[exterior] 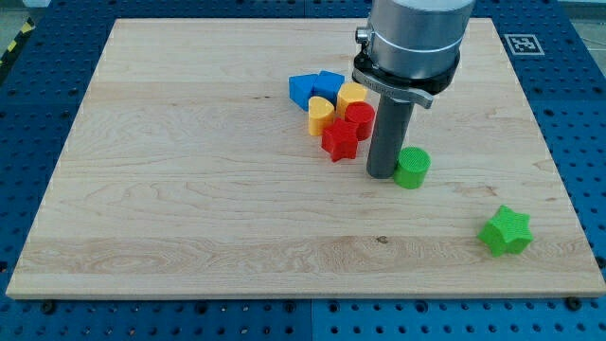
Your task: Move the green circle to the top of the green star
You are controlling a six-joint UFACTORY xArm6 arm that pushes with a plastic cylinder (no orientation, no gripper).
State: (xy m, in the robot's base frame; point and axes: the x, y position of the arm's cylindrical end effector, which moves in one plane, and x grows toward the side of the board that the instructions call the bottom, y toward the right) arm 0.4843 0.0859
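Single camera view, one frame. Wooden board [189,189] lies on a blue perforated table [28,95]; a fiducial marker [520,44] sits at the board's top-right corner. The arm [417,38] comes in from the top edge, right of centre, as a grey cylinder with a dark collar, ending in a straight dark rod. There is no gripper on this rig, so no jaw opening to record: the tool holds nothing and can only push. My tip [383,174] is down at the board surface, right of the board's centre. The green circle [412,168] stands just beside my tip on its right-hand side, apparently touching or very nearly so; the frame does not settle which. The green star [506,231] lies well apart from the circle, toward the bottom-right corner of the board, near the right edge. So the circle is up and to the left of the star, not directly above it. A cluster of other blocks sits just left of the rod, toward the top edge: a red star [339,141] nearest my tip, a second red block [359,117] touching it, a yellow heart-like block [321,115], another yellow block [352,94] partly hidden by the collar, and two blue blocks [305,90] [330,82] at the cluster's top-left, exact shapes unclear.
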